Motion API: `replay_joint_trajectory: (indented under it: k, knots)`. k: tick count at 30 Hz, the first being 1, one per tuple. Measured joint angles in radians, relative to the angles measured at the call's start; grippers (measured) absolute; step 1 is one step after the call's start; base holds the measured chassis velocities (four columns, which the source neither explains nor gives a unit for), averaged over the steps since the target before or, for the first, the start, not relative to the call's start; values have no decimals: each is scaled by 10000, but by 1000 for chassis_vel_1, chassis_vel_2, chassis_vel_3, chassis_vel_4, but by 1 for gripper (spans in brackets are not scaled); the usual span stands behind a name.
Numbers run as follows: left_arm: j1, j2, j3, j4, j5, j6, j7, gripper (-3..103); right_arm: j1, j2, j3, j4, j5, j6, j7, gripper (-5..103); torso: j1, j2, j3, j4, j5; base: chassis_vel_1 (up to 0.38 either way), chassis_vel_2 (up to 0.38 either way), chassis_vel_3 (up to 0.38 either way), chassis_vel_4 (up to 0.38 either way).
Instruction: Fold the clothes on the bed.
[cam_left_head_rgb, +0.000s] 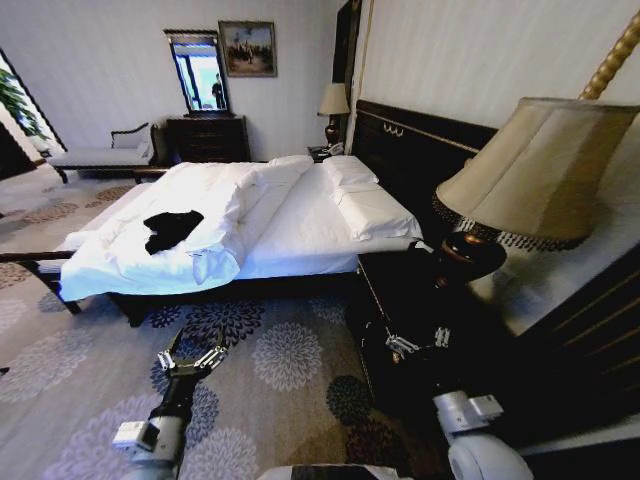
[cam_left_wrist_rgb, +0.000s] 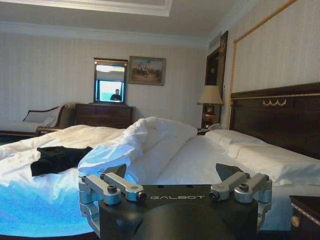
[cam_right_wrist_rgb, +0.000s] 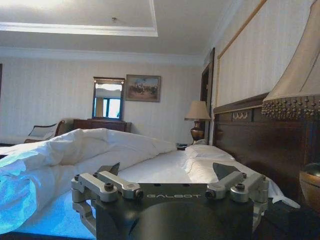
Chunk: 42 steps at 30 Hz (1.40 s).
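left gripper (cam_left_head_rgb: 196, 357): low over the patterned carpet (cam_left_head_rgb: 280, 360), short of the bed's near side; fingers spread apart, nothing between them. Left wrist view confirms it, both fingertips (cam_left_wrist_rgb: 118, 170) wide with the bed showing through the gap.
right gripper (cam_left_head_rgb: 418, 342): low in front of the dark nightstand (cam_left_head_rgb: 400, 290), just below the table lamp (cam_left_head_rgb: 520, 180); in the right wrist view the fingers (cam_right_wrist_rgb: 112, 168) stand wide apart, empty.
clothes: black T-shirt (cam_left_head_rgb: 172, 229), crumpled heap, lying on top of the white duvet (cam_left_head_rgb: 210, 215). Ahead of the left gripper and a bit to its left, well apart from it. Farther still from the right gripper, ahead and far to its left. In the left wrist view the shirt (cam_left_wrist_rgb: 57, 158) sits beyond the left fingertip, on the duvet.
bed (cam_left_head_rgb: 300, 225): ahead of both grippers, duvet bunched along the middle, pillows (cam_left_head_rgb: 350, 170) at the headboard (cam_left_head_rgb: 420, 150) end, ahead of the right gripper.
progress: nothing done as far as I can judge. Shirt bunched, not spread flat, no fold visible, lettering not readable. Neither gripper touches it.
left to do: reach the bed, get to the shirt, flatten it, make all the folds. Whole task ahead.
risk: shirt rests on loose rumpled duvet, so a pinch could likely catch the bedding too.
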Motion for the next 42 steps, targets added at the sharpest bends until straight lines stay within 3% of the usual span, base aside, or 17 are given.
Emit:
replay_joint_trajectory:
  k: [18, 27, 42]
  knots:
    - [76, -102, 82, -24, 126, -74, -42, 100, 125, 34, -15, -176, 288, 612, -252, 100, 0, 0, 0, 0, 0, 0, 0, 0, 0]
    - [83, -118, 78, 28, 93, -199, -143, 100, 26, 82, -19, -149, 31, 235, 273, 100, 0, 0, 0, 0, 0, 0, 0, 0, 0]
    - [35, -111, 108, 7, 39, -167, -153, 100, -53, 85, -18, -69, 19, 9, 280, 100, 0, 0, 0, 0, 0, 0, 0, 0, 0]
